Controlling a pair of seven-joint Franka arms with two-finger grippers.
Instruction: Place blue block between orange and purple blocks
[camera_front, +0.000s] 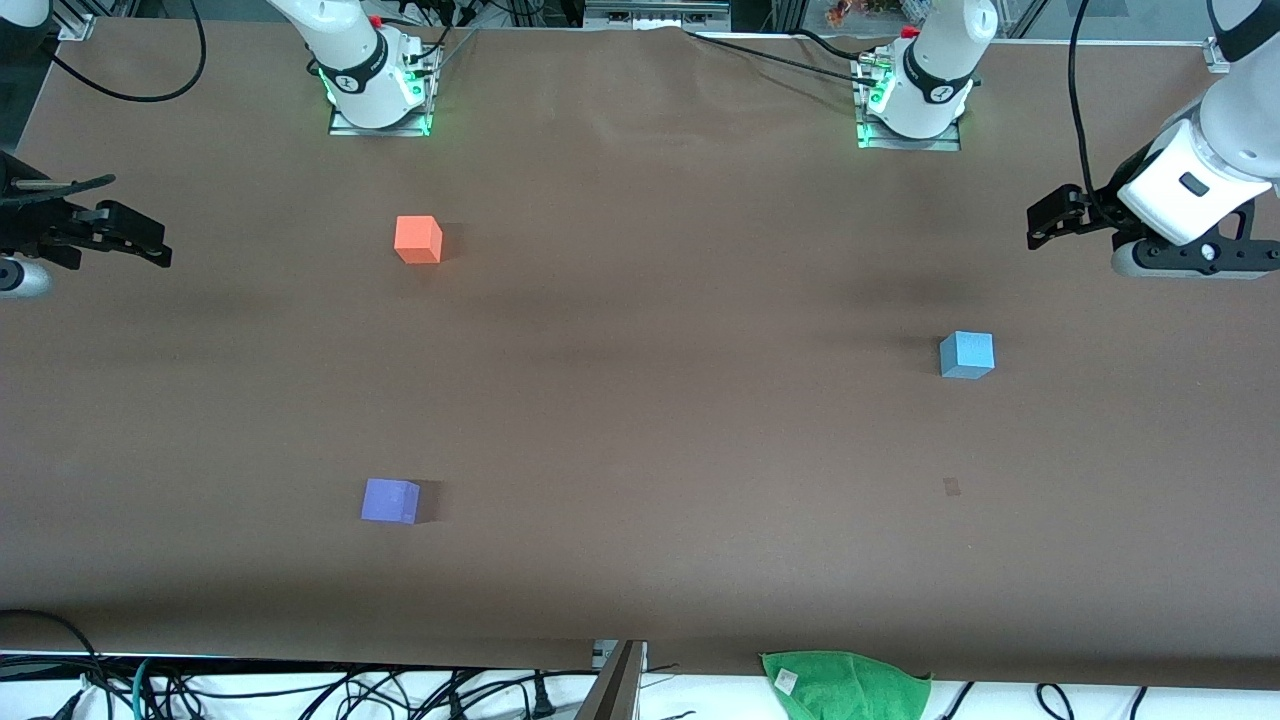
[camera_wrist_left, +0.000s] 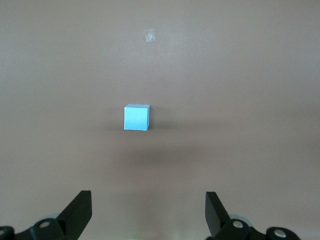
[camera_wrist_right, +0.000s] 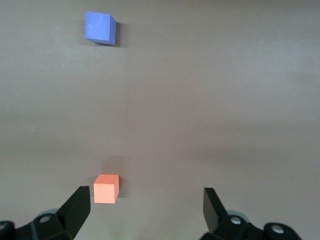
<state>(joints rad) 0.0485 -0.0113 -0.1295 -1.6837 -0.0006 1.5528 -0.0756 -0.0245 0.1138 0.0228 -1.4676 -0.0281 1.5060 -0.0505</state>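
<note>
The sky-blue block (camera_front: 967, 355) (camera_wrist_left: 136, 118) sits alone on the brown table toward the left arm's end. The orange block (camera_front: 418, 240) (camera_wrist_right: 106, 189) lies toward the right arm's end, close to the robots' bases. The purple block (camera_front: 390, 501) (camera_wrist_right: 100, 28) is nearer to the front camera than the orange one, with a wide bare gap between them. My left gripper (camera_front: 1040, 226) (camera_wrist_left: 148, 200) hangs open and empty above the table's end, apart from the blue block. My right gripper (camera_front: 160, 246) (camera_wrist_right: 146, 196) hangs open and empty over the table's other end.
A green cloth (camera_front: 845, 680) lies at the table's front edge. A small pale mark (camera_front: 951, 487) (camera_wrist_left: 149, 35) shows on the table, nearer to the front camera than the blue block. Cables (camera_front: 300, 690) and a metal bracket (camera_front: 615, 680) run along the front edge.
</note>
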